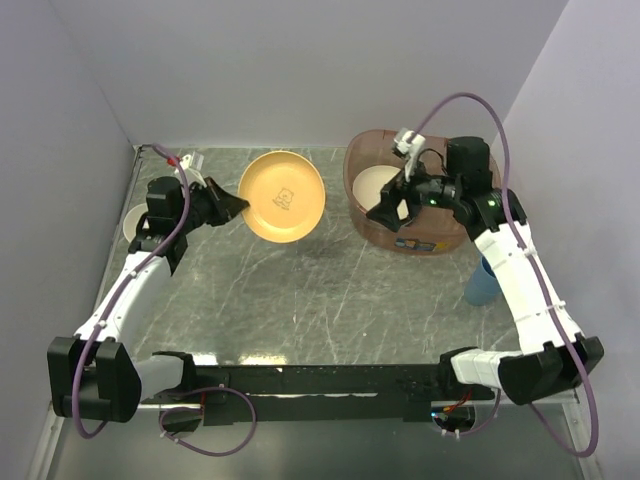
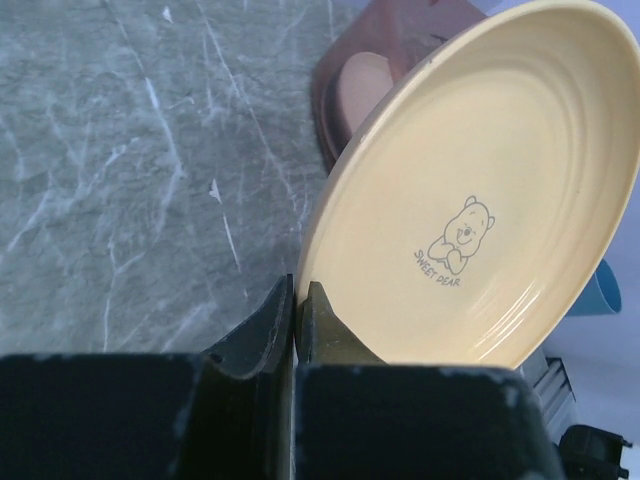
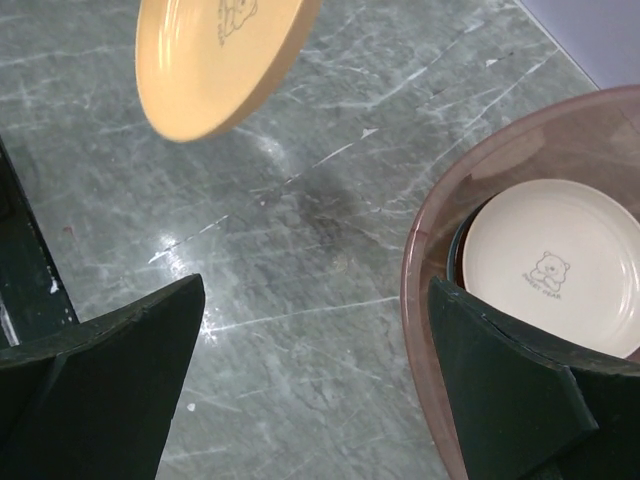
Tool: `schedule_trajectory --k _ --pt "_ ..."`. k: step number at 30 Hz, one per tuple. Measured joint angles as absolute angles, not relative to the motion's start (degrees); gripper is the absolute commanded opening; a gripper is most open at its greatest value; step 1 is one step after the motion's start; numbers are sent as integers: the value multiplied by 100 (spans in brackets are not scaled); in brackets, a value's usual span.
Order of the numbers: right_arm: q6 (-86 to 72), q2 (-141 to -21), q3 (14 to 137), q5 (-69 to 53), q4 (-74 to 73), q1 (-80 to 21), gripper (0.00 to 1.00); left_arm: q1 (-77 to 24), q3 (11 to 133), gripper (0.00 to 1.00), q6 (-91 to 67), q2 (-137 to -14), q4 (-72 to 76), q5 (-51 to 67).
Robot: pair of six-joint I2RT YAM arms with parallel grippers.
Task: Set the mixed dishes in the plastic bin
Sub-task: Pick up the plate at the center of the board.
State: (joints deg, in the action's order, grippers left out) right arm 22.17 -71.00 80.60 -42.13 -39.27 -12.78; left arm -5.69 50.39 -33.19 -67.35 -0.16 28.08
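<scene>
My left gripper (image 1: 235, 205) is shut on the rim of the yellow-orange plate (image 1: 283, 196) and holds it tilted above the table at the back left. In the left wrist view the fingers (image 2: 270, 320) pinch the plate's (image 2: 480, 200) lower edge. The pinkish-brown plastic bin (image 1: 440, 240) stands at the back right. A small cream plate (image 1: 375, 185) with a bear print lies in it on a dark-rimmed dish. My right gripper (image 1: 390, 213) is open and empty over the bin's left rim (image 3: 420, 250). The light blue cup (image 1: 482, 282) stands in front of the bin's right end.
A white round dish (image 1: 133, 222) sits at the far left, partly hidden behind my left arm. Grey walls close the table on the left, back and right. The grey marble tabletop (image 1: 300, 300) lies between the arms.
</scene>
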Motion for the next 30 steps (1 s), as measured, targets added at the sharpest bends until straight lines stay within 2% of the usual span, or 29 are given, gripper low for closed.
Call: schedule_trajectory --k 6,19,24,30 --pt "2244 -7616 8713 -3754 -4283 -1649 100 -569 4893 1 -3190 -6687 152 3044" --pt "2058 -7802 8715 -3642 -4442 -1669 100 -631 4683 1 -3223 -6322 613 3262" --pt "1780 -7797 8571 -3817 -4281 -1715 100 -1166 4683 1 -3188 -6254 414 2641" --pt "1389 -7791 8250 -3874 -3981 -1750 100 -2110 4683 1 -3177 -5787 69 1186"
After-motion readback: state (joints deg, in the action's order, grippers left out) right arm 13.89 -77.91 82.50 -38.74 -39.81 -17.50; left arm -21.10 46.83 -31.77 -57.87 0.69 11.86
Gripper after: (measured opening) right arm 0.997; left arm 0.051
